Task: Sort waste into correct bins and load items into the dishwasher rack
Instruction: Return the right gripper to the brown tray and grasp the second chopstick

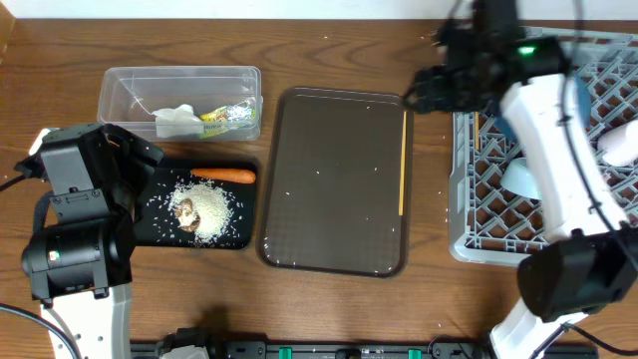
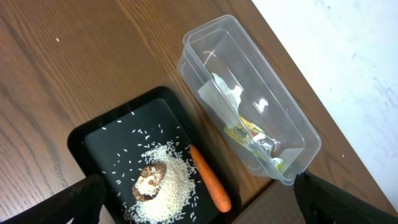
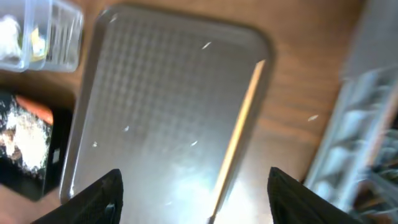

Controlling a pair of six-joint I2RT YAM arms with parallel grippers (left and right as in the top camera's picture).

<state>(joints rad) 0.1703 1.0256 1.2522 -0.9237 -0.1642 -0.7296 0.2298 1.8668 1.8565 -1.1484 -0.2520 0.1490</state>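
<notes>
A black tray [image 1: 150, 224] [image 2: 99, 137] holds white rice [image 1: 211, 214] [image 2: 177, 186], a brown lump [image 1: 186, 209] [image 2: 149, 182] and an orange carrot [image 1: 224, 176] [image 2: 210, 180]. Behind it, the clear tub [image 1: 179, 75] [image 2: 193, 50] contains a crumpled wrapper [image 1: 227, 116] [image 2: 255, 134]. My left gripper [image 2: 202, 199] [image 1: 138, 158] hovers open above the black tray. One wooden chopstick [image 1: 402, 160] [image 3: 239, 137] lies along the brown serving tray's right edge. My right gripper [image 3: 196, 186] [image 1: 439, 88] is open and empty, high over the gap between that tray and the grey rack [image 1: 469, 229] [image 3: 360, 124].
The large brown serving tray [image 1: 329, 179] [image 3: 161, 93] fills the middle, dotted with a few rice grains. White tissue [image 1: 177, 120] [image 2: 224, 93] sits in the tub. In the rack are a pale blue dish [image 1: 520, 178], a white cup [image 1: 620, 148] and a thin orange-brown stick [image 1: 477, 130].
</notes>
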